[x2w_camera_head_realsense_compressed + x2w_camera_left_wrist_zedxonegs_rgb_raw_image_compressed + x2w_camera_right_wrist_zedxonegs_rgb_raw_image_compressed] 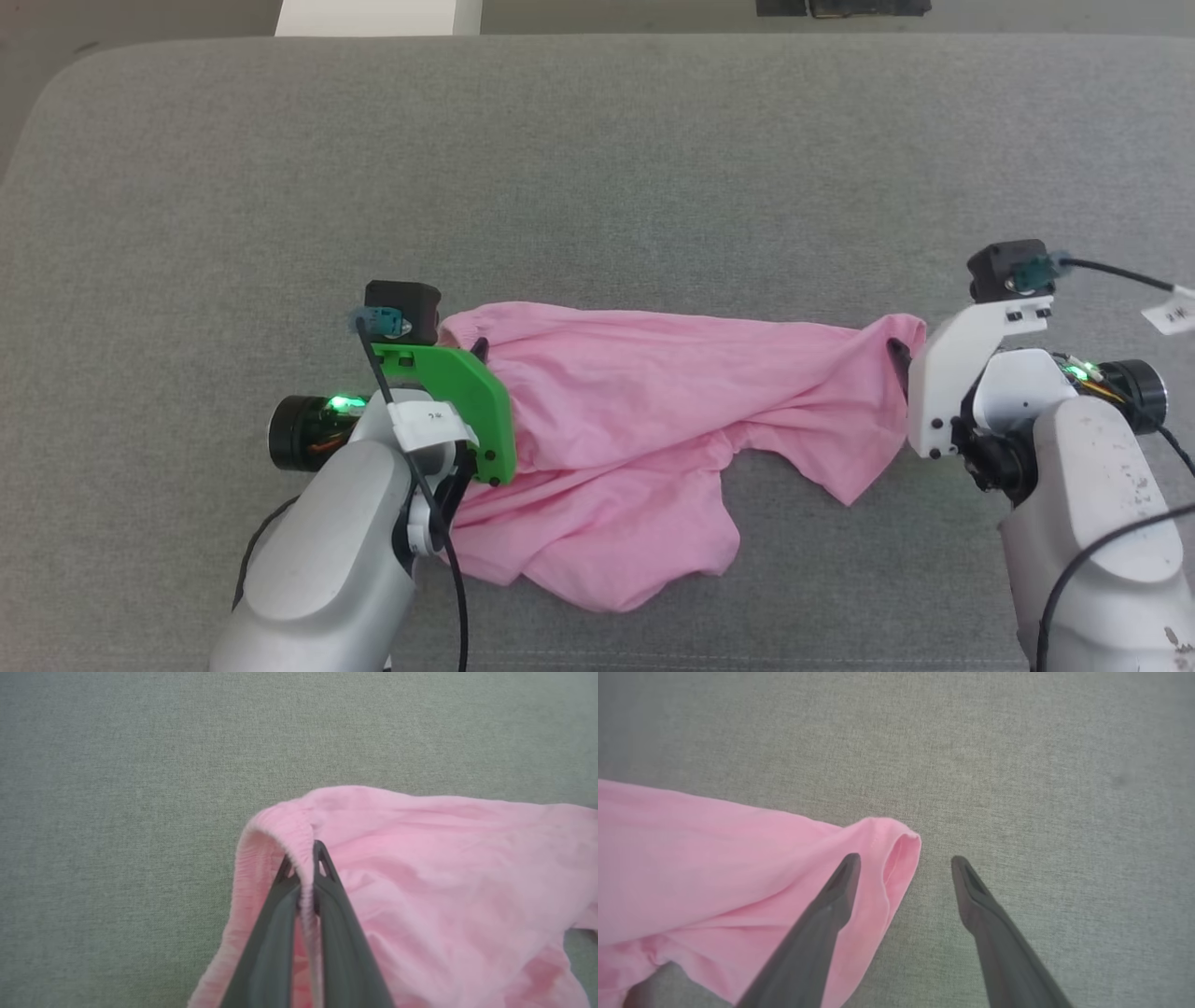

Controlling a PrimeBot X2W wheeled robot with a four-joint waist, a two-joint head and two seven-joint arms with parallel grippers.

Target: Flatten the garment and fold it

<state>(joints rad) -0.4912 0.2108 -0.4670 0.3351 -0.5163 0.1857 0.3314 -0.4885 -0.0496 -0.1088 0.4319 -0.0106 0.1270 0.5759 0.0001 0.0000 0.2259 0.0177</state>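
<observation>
Two tools are positioned at opposite ends of the garment (644, 401), which lies in loose wrinkles on the grey fabric-covered surface (597, 140). The left tool (303, 858) is pressed together on the gathered waistband (280, 821). The right tool (906, 861) is spread about the hemmed corner (901, 835), with nothing gripped. Thin, limp, light jersey is to be expected. Hold is best taken at hem and waistband, where the doubled thickness should resist slipping.

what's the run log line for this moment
left gripper: shut on garment waistband | right gripper: open over other end | garment: rumpled, unfolded on grey surface
</observation>
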